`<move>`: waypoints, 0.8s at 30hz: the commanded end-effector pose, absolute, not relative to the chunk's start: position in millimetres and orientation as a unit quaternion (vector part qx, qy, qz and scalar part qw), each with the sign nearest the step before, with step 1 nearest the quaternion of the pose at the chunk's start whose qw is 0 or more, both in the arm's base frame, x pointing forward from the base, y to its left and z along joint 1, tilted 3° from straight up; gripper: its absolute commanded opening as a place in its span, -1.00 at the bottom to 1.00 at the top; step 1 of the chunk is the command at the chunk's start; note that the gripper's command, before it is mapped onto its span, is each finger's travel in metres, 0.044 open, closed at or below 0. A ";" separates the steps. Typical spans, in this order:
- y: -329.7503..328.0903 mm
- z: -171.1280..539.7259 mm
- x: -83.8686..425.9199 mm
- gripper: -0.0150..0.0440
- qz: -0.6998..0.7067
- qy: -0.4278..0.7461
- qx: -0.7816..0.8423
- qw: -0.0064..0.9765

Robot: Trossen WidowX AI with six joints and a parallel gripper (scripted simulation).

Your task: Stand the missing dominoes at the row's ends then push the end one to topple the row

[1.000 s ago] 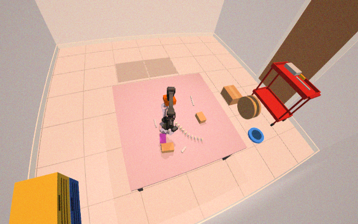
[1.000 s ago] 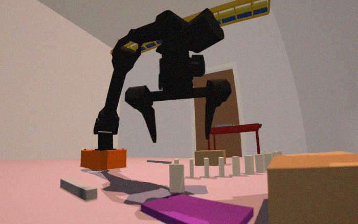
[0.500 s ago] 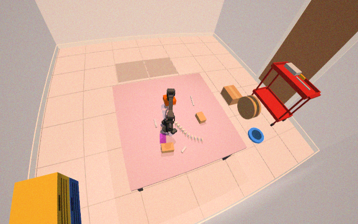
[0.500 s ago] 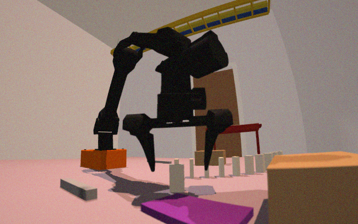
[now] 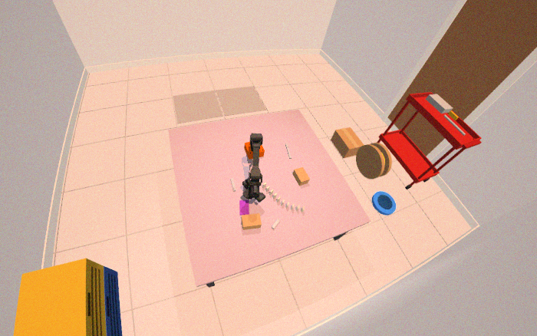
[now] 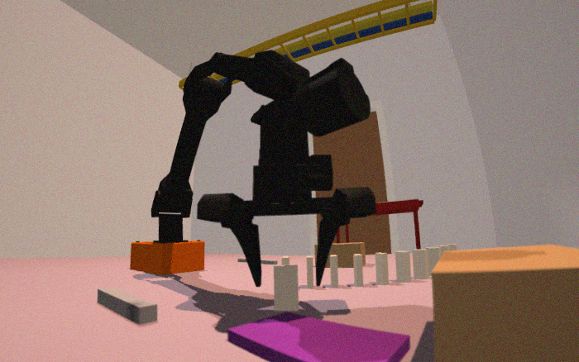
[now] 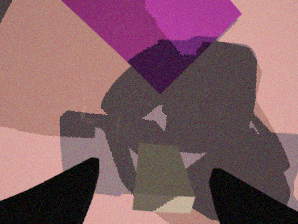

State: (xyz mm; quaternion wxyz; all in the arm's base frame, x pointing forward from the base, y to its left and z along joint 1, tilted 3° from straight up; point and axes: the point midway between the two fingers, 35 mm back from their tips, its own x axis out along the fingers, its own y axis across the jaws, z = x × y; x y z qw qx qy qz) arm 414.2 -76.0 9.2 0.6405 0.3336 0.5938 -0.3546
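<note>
my gripper [image 5: 255, 198] [image 6: 288, 285] [image 7: 156, 171]: hovering spread, pinching nothing
upright domino [image 6: 285, 288] [image 7: 162, 175]: standing between my fingertips, toward the mat's near edge

The gripper [image 6: 288, 285] points down, fingers apart; an upright domino [image 6: 285, 288] stands near their tips; a purple slab [image 6: 318, 338] lies in front; more dominoes stand in a row behind; an orange block [image 6: 504, 313] sits at right.

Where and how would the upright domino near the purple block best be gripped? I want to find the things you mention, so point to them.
Probably across its upper part, the pincer [image 6: 288, 285] [image 7: 156, 171] coming straight down, one finger per side: the domino [image 6: 285, 288] [image 7: 162, 172] stands tall and narrow, with both sides free.
</note>
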 end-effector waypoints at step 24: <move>-68.7 133.6 411.6 -0.13 -0.355 0.595 0.334 0.640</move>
